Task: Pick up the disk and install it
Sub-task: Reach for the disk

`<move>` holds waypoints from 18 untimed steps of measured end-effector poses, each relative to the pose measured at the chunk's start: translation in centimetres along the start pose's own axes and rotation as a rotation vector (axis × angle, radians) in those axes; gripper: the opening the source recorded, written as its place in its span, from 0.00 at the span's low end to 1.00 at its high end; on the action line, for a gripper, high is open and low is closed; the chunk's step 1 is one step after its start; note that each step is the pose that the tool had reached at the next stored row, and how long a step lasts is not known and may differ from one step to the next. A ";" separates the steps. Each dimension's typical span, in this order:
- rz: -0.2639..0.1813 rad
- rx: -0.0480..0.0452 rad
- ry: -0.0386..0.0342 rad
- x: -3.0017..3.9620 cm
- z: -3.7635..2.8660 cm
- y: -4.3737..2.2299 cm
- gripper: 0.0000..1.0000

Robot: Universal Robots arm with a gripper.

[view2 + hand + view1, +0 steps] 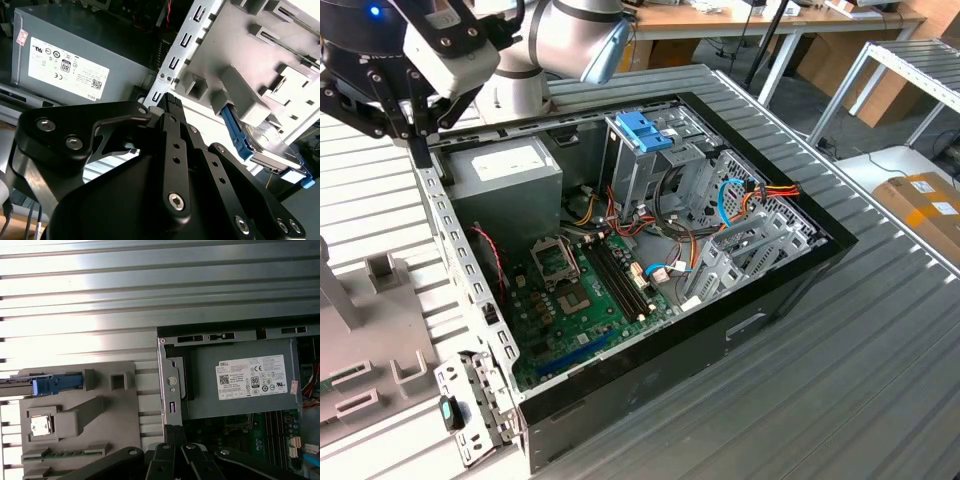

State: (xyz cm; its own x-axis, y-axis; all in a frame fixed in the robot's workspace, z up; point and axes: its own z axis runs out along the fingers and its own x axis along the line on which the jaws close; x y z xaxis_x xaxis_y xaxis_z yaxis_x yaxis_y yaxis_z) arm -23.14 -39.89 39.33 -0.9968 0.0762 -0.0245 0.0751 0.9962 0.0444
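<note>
- Exterior view: the silver-grey robot arm point(570, 35) reaches in from the top edge. Its wrist hangs over the corner of the open black computer case point(650, 385) at the exterior view's left. That case lies on the ribbed metal bench point(850, 380).
- The black fingers point(418, 140) point downward, just above the case rim beside the grey boxy power supply point(505, 170). A blue plastic latch point(645, 130) tops the metal drive cage, and a green motherboard point(570, 310) fills the case floor.
- Second wrist view: the fingers point(172, 102) are together with nothing between them. The flat grey metal disk in its light-blue plastic carrier frame point(272, 150) stands edgewise in a slot of the light-grey plastic fixture point(250, 75), well apart from them. The power supply carries a white printed label point(67, 67).
- First wrist view: the disk point(50, 384) shows edge-on in the fixture, outside the case.
</note>
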 end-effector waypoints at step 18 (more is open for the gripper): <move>0.000 0.0000 -0.0001 1.93 -0.05 -0.15 0.10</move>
State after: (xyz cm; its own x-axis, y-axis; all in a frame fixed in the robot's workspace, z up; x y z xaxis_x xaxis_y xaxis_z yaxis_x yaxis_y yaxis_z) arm -25.08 -39.89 39.32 -0.9968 0.0762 -0.0245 0.0751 0.9962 0.0444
